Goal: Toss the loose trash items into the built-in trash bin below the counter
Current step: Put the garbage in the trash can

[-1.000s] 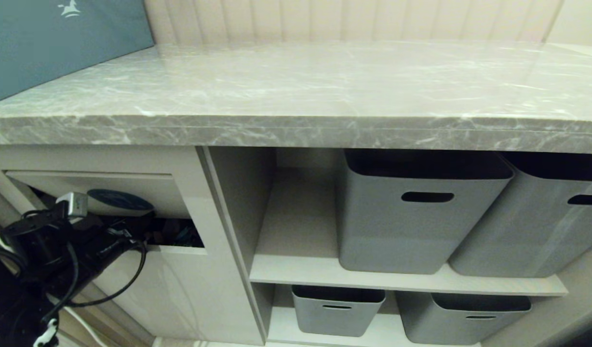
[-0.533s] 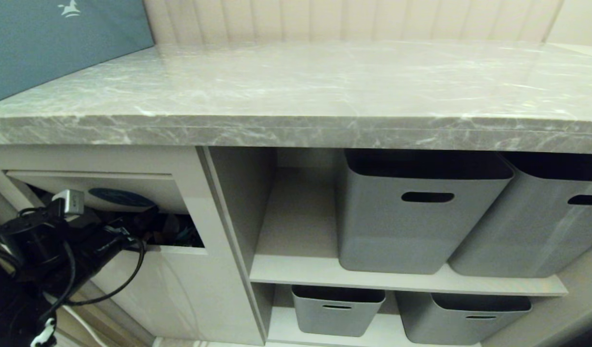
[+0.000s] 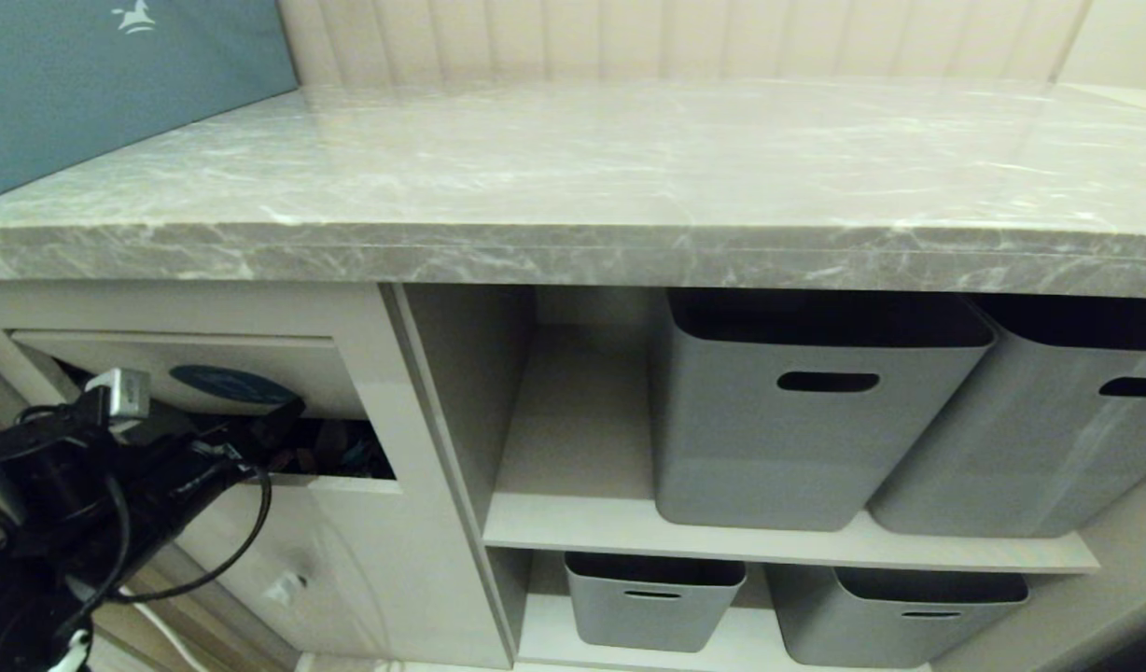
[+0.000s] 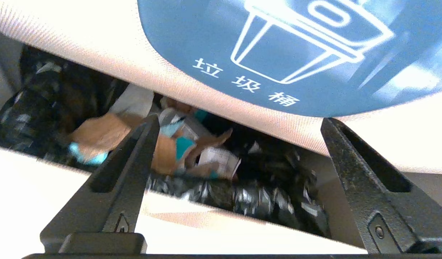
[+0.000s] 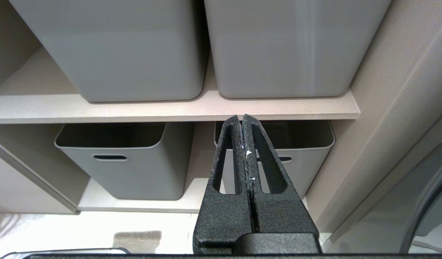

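Observation:
The built-in trash bin point(image 3: 349, 523) sits under the left end of the grey marble counter point(image 3: 573, 168). Its flap point(image 3: 284, 364), with a round blue sticker point(image 4: 278, 46), is swung inward. My left gripper point(image 3: 265, 443) is at the flap's slot, open and holding nothing point(image 4: 239, 120). The flap's lower edge lies just over the fingertips point(image 4: 329, 126). Inside the bin, tan cardboard scraps with bright blue strips point(image 4: 95, 135) lie on a black liner point(image 4: 271, 201). My right gripper point(image 5: 241, 117) is shut and empty, parked before the shelves.
A teal-blue box point(image 3: 97, 84) stands on the counter at the back left. Several grey plastic tubs point(image 3: 816, 420) fill the open shelves point(image 3: 573, 532) right of the bin. A vertical cabinet divider point(image 3: 424, 420) separates bin and shelves. My left arm's cables point(image 3: 209, 569) hang before the bin panel.
My left gripper has opened wider and stayed at the slot. The right arm and the camera have not moved.

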Controlling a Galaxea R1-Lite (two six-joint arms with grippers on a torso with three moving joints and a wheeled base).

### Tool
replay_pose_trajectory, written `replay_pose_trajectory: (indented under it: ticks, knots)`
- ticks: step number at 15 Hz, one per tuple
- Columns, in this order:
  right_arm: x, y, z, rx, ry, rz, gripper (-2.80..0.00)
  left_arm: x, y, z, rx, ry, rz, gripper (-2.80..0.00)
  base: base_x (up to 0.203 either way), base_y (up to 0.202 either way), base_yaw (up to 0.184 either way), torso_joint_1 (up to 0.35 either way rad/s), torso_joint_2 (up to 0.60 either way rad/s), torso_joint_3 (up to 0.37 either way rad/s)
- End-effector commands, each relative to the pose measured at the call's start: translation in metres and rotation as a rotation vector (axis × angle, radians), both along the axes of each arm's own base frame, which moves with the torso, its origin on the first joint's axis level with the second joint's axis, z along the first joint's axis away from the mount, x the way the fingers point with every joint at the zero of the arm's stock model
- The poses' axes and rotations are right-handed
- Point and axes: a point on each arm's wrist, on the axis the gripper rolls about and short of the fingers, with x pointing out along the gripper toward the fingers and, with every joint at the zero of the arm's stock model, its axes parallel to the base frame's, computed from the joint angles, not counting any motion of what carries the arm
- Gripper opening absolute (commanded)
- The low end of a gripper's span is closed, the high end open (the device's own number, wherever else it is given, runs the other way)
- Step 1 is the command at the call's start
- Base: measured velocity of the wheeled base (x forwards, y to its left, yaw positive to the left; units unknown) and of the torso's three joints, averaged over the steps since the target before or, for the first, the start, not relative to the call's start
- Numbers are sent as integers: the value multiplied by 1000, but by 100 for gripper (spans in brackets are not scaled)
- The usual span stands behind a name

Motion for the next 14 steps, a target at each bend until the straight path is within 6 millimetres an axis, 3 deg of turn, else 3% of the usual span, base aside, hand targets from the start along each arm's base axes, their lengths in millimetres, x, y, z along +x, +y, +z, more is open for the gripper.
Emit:
replay_pose_trajectory:
  ticks: [1,7,14]
  knots:
    - [0,0,0,1,1,0,-280,-11,0,5,0,-14,5,0,0,0,0,0,0,0]
    - [0,0,0,1,2,0,-280,-35,-2,8,-2,0,13,0,0,0,0,0,0,0]
    - [0,0,0,0,1,0,-280,-87,-2,5,-36,58,65,0,0,0,0,0,0,0]
